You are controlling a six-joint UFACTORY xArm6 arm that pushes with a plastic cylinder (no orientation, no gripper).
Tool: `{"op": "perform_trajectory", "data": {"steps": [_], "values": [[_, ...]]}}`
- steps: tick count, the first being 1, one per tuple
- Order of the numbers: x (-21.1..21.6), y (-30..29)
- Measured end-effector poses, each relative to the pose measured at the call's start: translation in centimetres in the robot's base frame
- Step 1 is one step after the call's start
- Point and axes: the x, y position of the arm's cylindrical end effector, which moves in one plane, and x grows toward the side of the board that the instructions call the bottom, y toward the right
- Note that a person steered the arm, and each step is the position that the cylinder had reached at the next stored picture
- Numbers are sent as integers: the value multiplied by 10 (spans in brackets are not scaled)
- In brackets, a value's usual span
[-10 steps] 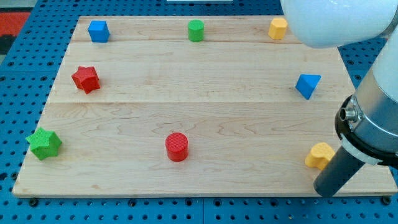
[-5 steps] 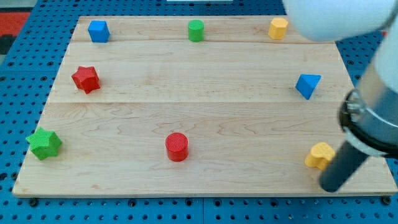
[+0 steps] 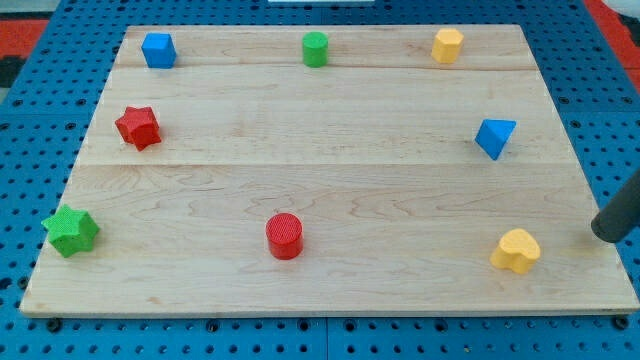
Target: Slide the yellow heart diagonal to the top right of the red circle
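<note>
The yellow heart [image 3: 516, 250] lies near the board's bottom right corner. The red circle [image 3: 285, 236], a short cylinder, stands at the bottom middle, far to the heart's left. My tip [image 3: 604, 235] is at the view's right edge, just off the board's right side, to the right of the heart and slightly above it. A clear gap separates the tip from the heart.
A blue cube [image 3: 158, 49], a green cylinder [image 3: 315, 48] and a yellow hexagon [image 3: 447, 45] sit along the top edge. A red star [image 3: 138, 127] and a green star [image 3: 71, 231] are at the left. A blue triangle [image 3: 494, 137] is at the right.
The arm has pulled back to the right. My tip moved from just below the heart's right side to the board's right edge. The blocks have not moved.
</note>
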Motion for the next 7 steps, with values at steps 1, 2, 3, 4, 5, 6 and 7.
{"op": "perform_trajectory", "data": {"steps": [1,2,3,4,5,6,7], "values": [[-6,-6],[1,-9],[15,-2],[42,-27],[26,-99],[14,-148],[14,-125]]}}
